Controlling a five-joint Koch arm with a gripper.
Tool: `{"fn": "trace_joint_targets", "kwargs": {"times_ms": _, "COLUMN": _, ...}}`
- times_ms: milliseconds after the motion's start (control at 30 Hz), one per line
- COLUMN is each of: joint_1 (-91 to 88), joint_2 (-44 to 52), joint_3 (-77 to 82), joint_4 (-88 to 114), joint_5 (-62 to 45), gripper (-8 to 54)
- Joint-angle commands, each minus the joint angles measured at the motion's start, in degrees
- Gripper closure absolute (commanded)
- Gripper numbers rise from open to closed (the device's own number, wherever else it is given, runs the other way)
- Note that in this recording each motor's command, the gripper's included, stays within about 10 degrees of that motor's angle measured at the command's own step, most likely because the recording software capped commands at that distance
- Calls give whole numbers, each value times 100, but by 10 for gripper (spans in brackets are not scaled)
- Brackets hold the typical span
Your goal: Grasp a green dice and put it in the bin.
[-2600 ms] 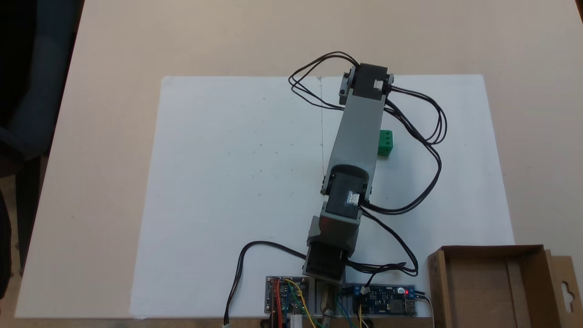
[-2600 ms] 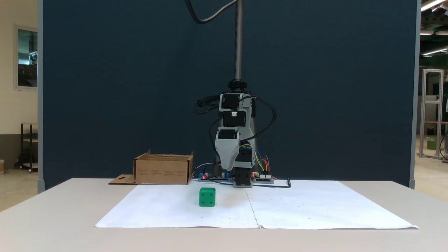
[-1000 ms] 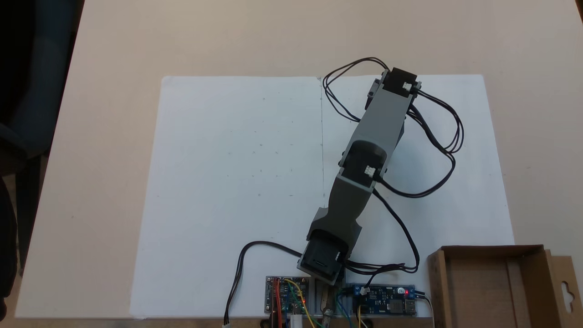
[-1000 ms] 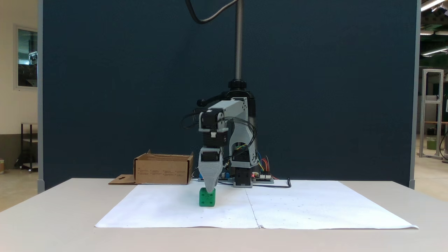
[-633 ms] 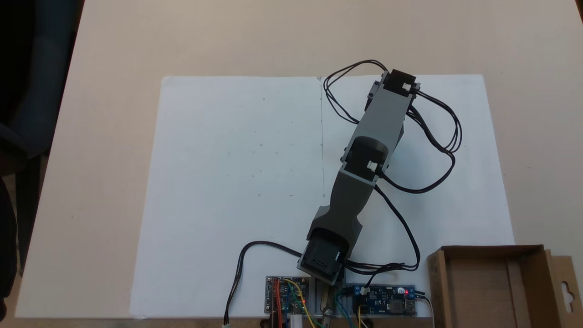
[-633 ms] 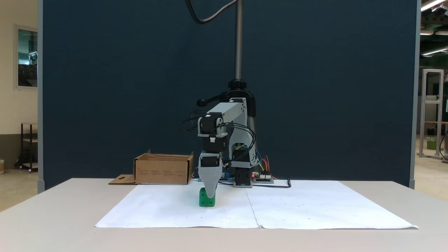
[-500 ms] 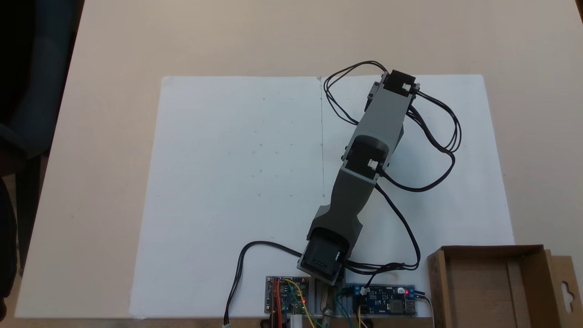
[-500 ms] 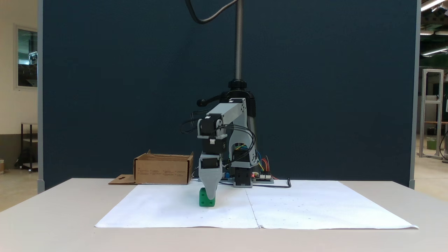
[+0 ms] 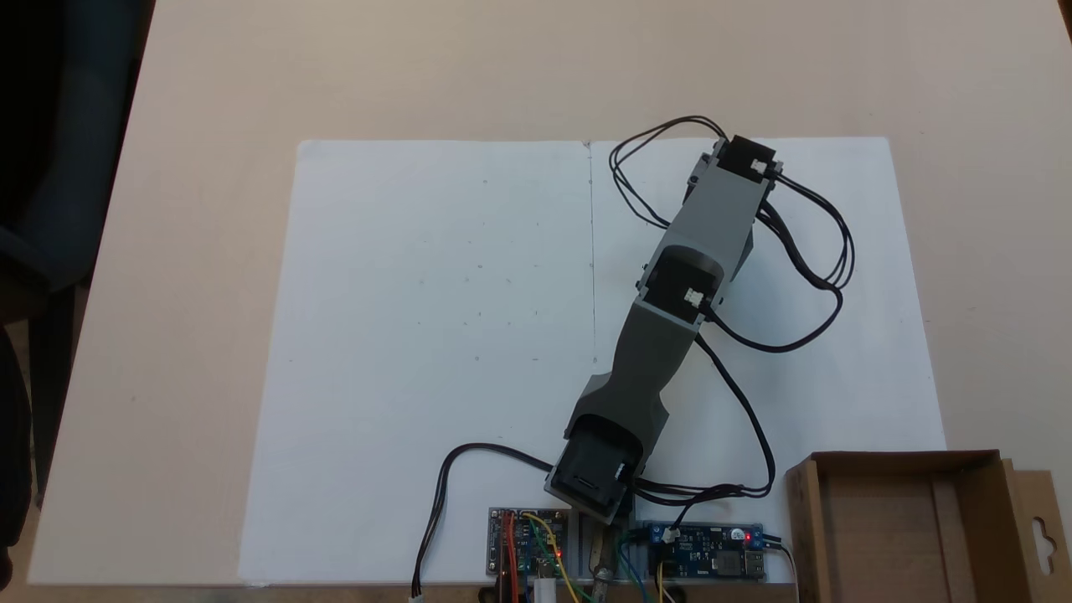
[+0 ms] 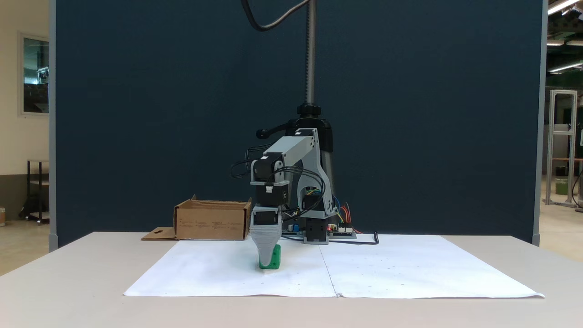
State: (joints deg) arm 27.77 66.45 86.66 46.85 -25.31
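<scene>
Compared with a moment ago, the gripper [image 10: 266,261] has sunk lower over the green dice [image 10: 273,258] on the white paper [image 10: 387,269] covering the bench. One jaw hides the other, so I cannot tell whether they grip it. The grasp looks imminent, with the bin [image 10: 212,221] standing well apart.

No legible text, brand, number or sign is found in either fixed view. Faint dark print is seen on the front wall of the bin [image 10: 212,223], left of centre in the frame, but it is too small and blurred to be read.
</scene>
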Motion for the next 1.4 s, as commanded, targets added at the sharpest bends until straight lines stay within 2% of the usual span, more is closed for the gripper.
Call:
{"fn": "trace_joint_targets", "kwargs": {"times_ms": 0, "joint_1": 70, "joint_2": 123, "joint_3": -185, "joint_4": -114, "joint_5": -510, "gripper": 25}}
{"fn": "trace_joint_targets", "kwargs": {"times_ms": 867, "joint_1": 88, "joint_2": -9, "joint_3": 35, "joint_4": -387, "joint_5": -501, "gripper": 58}}
{"fn": "trace_joint_targets", "kwargs": {"times_ms": 1133, "joint_1": 97, "joint_2": -9, "joint_3": 44, "joint_4": -448, "joint_5": -501, "gripper": 227}}
{"fn": "trace_joint_targets", "kwargs": {"times_ms": 1233, "joint_1": 97, "joint_2": 0, "joint_3": 44, "joint_4": -642, "joint_5": -492, "gripper": 333}}
{"fn": "trace_joint_targets", "kwargs": {"times_ms": 1367, "joint_1": 105, "joint_2": 44, "joint_3": 44, "joint_4": -721, "joint_5": -457, "gripper": 336}}
